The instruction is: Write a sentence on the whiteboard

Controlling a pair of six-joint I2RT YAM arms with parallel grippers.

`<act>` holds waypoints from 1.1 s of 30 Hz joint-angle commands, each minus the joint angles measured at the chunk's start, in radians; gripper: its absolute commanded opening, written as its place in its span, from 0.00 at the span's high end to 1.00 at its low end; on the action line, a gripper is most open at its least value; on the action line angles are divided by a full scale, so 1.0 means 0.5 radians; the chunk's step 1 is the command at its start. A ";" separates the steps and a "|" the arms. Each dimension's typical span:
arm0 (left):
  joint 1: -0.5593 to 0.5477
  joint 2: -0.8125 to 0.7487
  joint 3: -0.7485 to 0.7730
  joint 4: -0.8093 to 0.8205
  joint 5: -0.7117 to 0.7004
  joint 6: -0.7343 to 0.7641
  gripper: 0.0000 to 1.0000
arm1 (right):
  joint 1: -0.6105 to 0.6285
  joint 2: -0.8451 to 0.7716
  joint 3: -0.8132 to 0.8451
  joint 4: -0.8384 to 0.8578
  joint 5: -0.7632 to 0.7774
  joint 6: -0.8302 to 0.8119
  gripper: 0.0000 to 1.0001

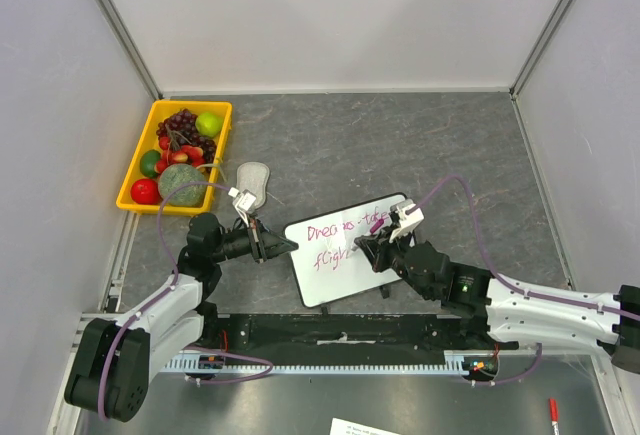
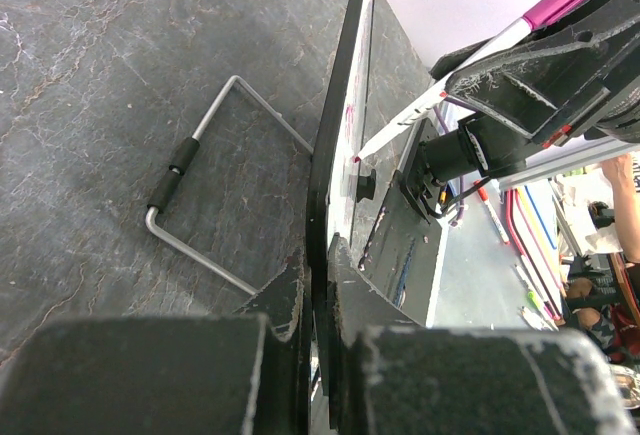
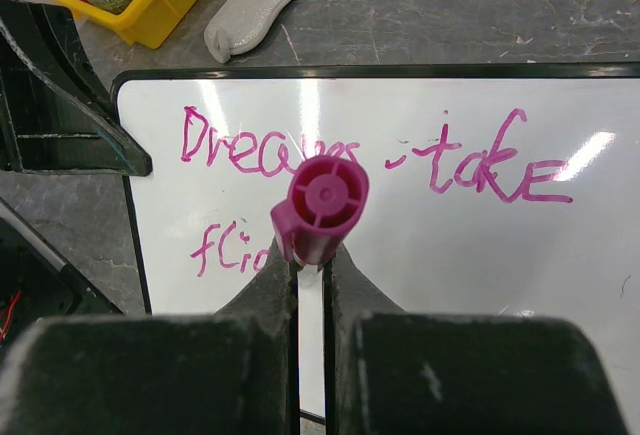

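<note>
Pincer L [image 1: 285,245] clamps whiteboard [image 1: 340,283], long axis L-R | pincer R [image 1: 374,240] grips marker [image 3: 320,200], tip at sentence [image 3: 230,145]

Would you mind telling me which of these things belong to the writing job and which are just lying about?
In use: the whiteboard, the sentence, the pink marker, the left gripper clamping the board's edge, the right gripper holding the marker.
Lying about: the yellow tray of fruit, the grey eraser pad, the red pen.
</note>
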 commanded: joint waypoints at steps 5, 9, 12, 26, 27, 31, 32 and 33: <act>-0.003 -0.012 0.001 0.031 -0.029 0.158 0.98 | -0.008 -0.078 0.057 -0.049 0.021 -0.023 1.00; -0.003 -0.012 0.001 0.034 -0.029 0.155 0.98 | -0.008 -0.112 0.137 -0.034 0.008 -0.054 1.00; -0.003 -0.006 0.001 0.031 -0.029 0.158 0.98 | -0.008 -0.121 0.171 -0.030 0.042 -0.075 1.00; -0.003 -0.021 -0.002 0.031 -0.029 0.155 0.98 | -0.015 0.002 0.094 0.065 0.162 -0.057 1.00; -0.003 -0.021 0.001 0.028 -0.029 0.155 0.98 | -0.015 -0.004 0.073 0.074 0.180 -0.054 1.00; -0.003 -0.024 -0.002 0.031 -0.032 0.155 0.98 | -0.018 -0.017 0.030 0.083 0.220 -0.060 1.00; -0.003 -0.021 -0.002 0.028 -0.029 0.152 0.98 | -0.018 -0.016 0.027 0.074 0.220 -0.060 1.00; -0.003 -0.018 0.001 0.028 -0.029 0.155 0.98 | -0.018 -0.013 0.027 0.065 0.217 -0.060 1.00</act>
